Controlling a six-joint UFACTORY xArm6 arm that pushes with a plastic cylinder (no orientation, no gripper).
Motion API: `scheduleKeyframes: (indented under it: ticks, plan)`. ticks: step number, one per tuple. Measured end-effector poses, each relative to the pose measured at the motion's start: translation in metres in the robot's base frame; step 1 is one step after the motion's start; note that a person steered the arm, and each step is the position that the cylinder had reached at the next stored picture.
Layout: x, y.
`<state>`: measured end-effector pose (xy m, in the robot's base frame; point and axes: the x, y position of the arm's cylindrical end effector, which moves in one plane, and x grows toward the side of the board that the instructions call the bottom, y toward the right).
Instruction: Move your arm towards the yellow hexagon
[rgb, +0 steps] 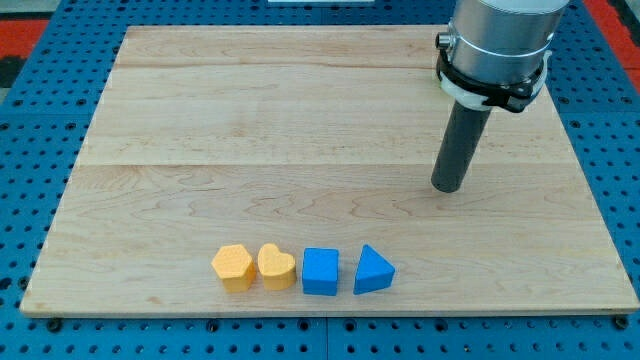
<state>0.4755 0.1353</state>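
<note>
My tip (448, 188) stands on open bench (300, 130), well apart from four blocks near the view's bottom edge: yellow hexagon (233, 267), yellow heart (276, 267), blue cube (321, 271), blue triangle (372, 270).

Two yellow blocks (254, 267) – two blue blocks (346, 271).

Robot arm reaches down from the view's upper right, rod upright.

The silver-grey wrist housing (497, 35), ringed by a black-and-white collar (490, 85), enters at about one o'clock from the view's centre; from it a straight dark rod (460, 140) drops nearly vertical, leaning slightly toward seven o'clock, with my tip (447, 187) at its lower end, at roughly three o'clock.
</note>
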Motion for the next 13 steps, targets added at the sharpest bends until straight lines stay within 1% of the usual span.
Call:
scheduleKeyframes:
  ticks: [5,7,8,9,11,12,13]
  plan:
    - [-0.005,-0.004]
    - [-0.037,-0.004]
    - [-0.038,-0.004]
    - [-0.038,-0.004]
    - [-0.009,-0.003]
    - [-0.009,-0.003]
    - [-0.011,-0.062]
